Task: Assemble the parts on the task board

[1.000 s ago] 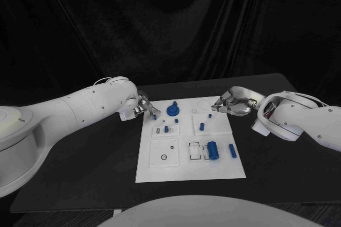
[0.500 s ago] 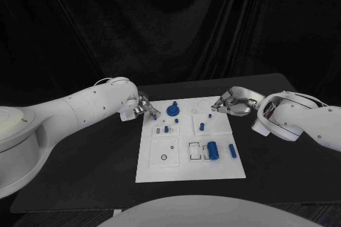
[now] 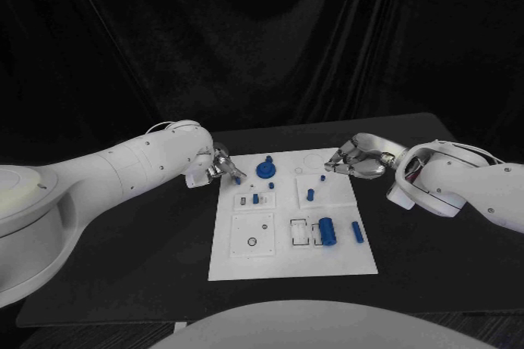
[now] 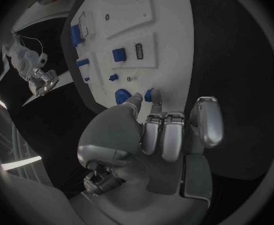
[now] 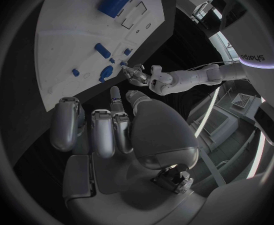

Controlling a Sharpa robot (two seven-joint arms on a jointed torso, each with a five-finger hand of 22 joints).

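Black table point(image 3: 131, 258), white task board point(image 3: 293, 264), left robot hand point(image 3: 222, 167) by small blue part point(image 4: 152, 94), right robot hand point(image 3: 355, 161) curled, "sharpa" on arm point(image 5: 257, 56)

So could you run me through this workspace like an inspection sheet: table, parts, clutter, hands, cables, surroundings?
Surface: black table, white task board in its middle.
Job's things: blue parts on the board, among them a round knobbed piece, a thick cylinder and a slim pin.
Clutter: nothing seen.
Hands: left hand at the board's far left corner, fingertips by a small blue part; right hand at the far right corner, holding nothing visible.
Cables: thin wires on the left arm.
Surroundings: dark curtain.
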